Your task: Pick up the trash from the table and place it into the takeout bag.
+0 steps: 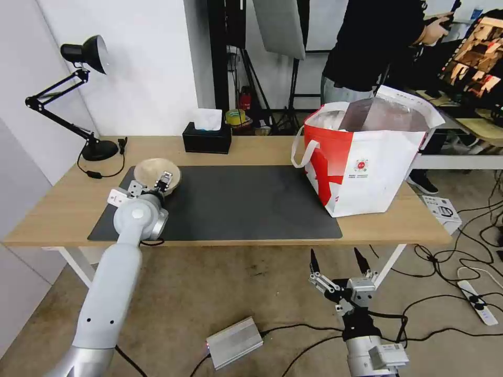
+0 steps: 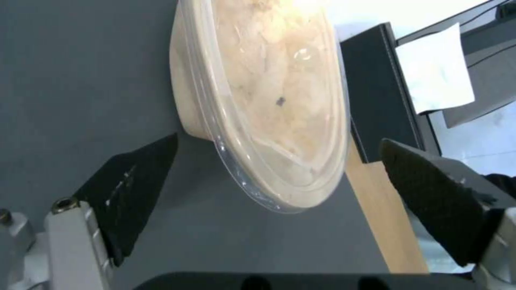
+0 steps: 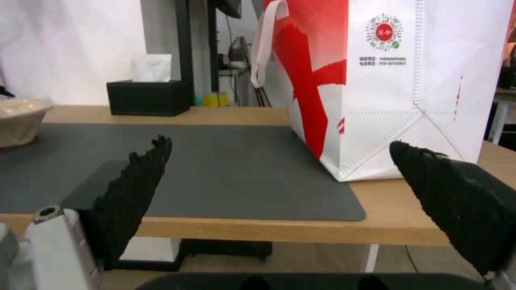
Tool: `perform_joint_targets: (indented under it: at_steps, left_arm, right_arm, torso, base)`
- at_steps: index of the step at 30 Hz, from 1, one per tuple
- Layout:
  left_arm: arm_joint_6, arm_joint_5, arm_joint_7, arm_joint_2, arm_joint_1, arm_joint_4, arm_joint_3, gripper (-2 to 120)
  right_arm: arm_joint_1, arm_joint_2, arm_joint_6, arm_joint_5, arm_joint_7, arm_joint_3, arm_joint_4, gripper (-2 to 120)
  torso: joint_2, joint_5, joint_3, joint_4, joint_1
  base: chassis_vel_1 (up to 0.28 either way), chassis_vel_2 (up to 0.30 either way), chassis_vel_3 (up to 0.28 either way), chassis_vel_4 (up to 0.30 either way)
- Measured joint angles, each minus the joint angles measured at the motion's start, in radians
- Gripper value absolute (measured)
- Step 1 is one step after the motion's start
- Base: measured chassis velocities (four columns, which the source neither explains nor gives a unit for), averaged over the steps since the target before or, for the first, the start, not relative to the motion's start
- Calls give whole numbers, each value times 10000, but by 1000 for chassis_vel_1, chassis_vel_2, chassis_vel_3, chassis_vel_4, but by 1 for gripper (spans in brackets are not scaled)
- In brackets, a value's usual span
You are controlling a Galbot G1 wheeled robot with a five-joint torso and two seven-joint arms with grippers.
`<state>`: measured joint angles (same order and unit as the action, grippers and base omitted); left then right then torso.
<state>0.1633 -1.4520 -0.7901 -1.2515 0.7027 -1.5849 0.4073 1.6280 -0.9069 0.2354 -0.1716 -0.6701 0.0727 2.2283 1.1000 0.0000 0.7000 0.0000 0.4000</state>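
Note:
A beige pulp bowl [image 1: 152,172] with a clear lid sits at the left end of the dark mat [image 1: 246,204] on the table [image 1: 63,209]. My left gripper [image 1: 163,181] is at the bowl's near-right rim. In the left wrist view the bowl [image 2: 269,100] lies between the open fingers [image 2: 134,189], one fingertip close to its side. The takeout bag [image 1: 367,162] stands open on the table's right end. My right gripper [image 1: 338,260] is open in front of the table's front edge, a little above the table top, pointing forward, nothing in it. From the right wrist the bag [image 3: 419,80] is straight ahead and the bowl [image 3: 19,121] far off.
A black tissue box [image 1: 207,137] sits at the back edge, and a black desk lamp [image 1: 86,94] stands at the back left corner. A person stands behind the bag. On the floor lie a silver box [image 1: 234,341] and cables [image 1: 461,293].

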Motion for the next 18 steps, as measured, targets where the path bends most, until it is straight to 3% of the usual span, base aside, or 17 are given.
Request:
perform_joint_targets:
  at_steps: [18]
  left_arm:
    - [-31,133,178,-280,-739,1008,-326,100]
  right_arm:
    - [0,0,0,0,0,0,0,100]
  torso:
    - [0,0,0,0,0]
  base:
    - [0,0,0,0]
